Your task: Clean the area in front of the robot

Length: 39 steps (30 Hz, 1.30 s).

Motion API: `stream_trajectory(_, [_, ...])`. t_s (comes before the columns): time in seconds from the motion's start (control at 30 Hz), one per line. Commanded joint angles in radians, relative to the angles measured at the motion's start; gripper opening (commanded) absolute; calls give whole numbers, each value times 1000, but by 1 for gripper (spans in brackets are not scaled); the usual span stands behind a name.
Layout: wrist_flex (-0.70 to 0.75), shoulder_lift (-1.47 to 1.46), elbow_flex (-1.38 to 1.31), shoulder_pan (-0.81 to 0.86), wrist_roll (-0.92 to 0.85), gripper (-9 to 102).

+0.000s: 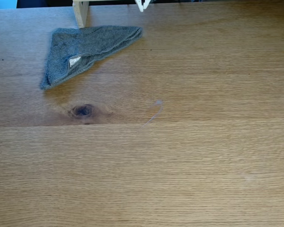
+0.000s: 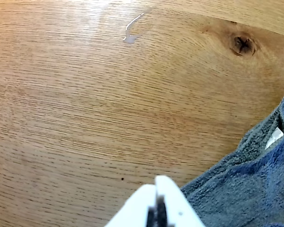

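The tabletop [image 1: 189, 165] spreads across the whole fixed view, light oak with fine grain and a plank seam running side to side a little below the middle. A dark knot [image 1: 83, 111] sits just above that seam at about 9 o'clock from the centre. At about 3 o'clock from the knot, near it, lies a pale streak [image 1: 154, 112], thin and slanted, with a small blob at its upper end. In the wrist view the streak [image 2: 131, 29] lies at 12 o'clock and the knot [image 2: 243, 44] at 2 o'clock.

The gripper [image 2: 157, 203] enters the wrist view at 6 o'clock, its two white fingers pressed together with only a dark slit between them, holding nothing. Whether the tips touch the wood cannot be told. In the fixed view a white bit of the arm [image 1: 142, 4] peeks in at 12 o'clock on the top edge.

A grey cloth [image 1: 85, 52] lies crumpled at 10 o'clock in the fixed view, a white tag [image 1: 75, 60] showing in its fold. In the wrist view the cloth [image 2: 246, 189] fills the 4 o'clock corner, just beside the fingers on their right.

A pale post [image 1: 80, 12] stands at 11 o'clock, just above the cloth.
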Motion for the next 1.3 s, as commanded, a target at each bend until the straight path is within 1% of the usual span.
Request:
stream_trajectory(0.0, [-26, -51, 117, 2, -80, 0])
stream_trajectory(0.53, [-37, -55, 117, 0, -91, 0])
stream_trajectory(0.67, [-204, -55, 117, 55, -129, 0])
stream_trajectory(0.77, [-382, -78, 117, 91, -204, 0])
stream_trajectory(0.83, [-449, -86, 115, 95, -258, 0])
stream_trajectory(0.9, [-477, -86, 115, 92, -295, 0])
stream_trajectory(1.03, [-502, -72, 109, 101, -313, 0])
stream_trajectory(1.1, [-437, -5, 86, 101, -293, 0])
stream_trajectory(1.17, [-414, -3, 44, 91, -268, 0])
stream_trajectory(1.27, [-474, -137, -41, 94, -227, 0])
